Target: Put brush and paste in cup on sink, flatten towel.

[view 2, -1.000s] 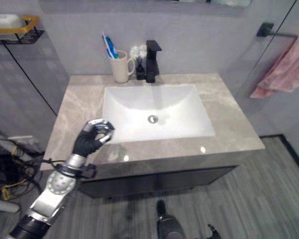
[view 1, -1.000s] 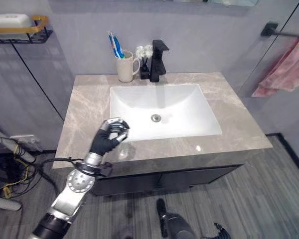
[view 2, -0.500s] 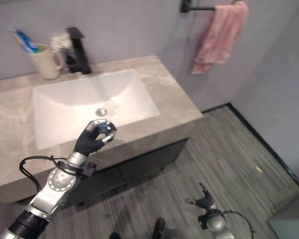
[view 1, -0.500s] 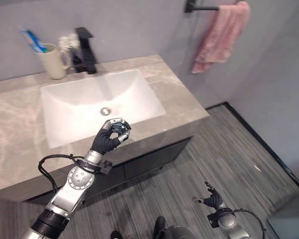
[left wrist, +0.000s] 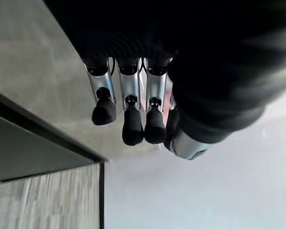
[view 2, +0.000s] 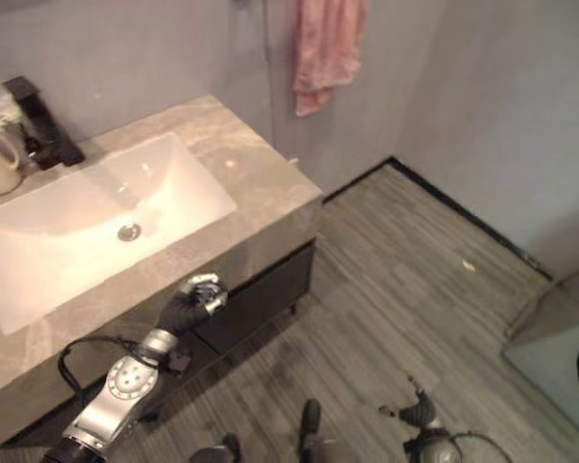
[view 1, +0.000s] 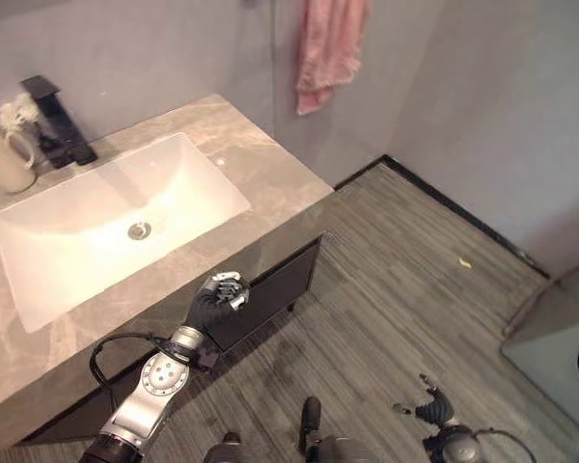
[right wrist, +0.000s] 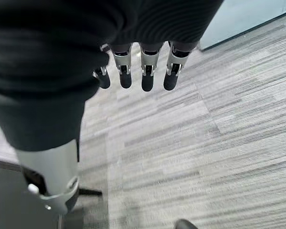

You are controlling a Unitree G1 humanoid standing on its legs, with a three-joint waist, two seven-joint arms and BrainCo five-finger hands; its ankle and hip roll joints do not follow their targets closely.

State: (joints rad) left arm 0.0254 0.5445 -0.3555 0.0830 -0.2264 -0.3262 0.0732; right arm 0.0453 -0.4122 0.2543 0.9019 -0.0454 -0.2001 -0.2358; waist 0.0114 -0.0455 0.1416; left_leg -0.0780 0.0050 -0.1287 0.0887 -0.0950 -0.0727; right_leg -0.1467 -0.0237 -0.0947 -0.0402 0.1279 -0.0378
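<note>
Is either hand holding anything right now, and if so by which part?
Nothing is held. The left hand is curled empty; the right hand hangs open above the floor.

Pink towel (view 1: pixel 325 43), seemingly cream cup (view 1: pixel 2 160)

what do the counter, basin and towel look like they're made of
Counter: polished stone or a stone-look slab, beige with pale veining and glossy highlights. Basin: smooth white glazed ceramic, probably. Towel: soft pink fabric, hanging in folds.

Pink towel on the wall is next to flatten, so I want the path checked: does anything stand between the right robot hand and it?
Nothing visible does. The right robot hand hangs low over bare floor, and the pink towel hangs on the wall beyond the counter's end.
</note>
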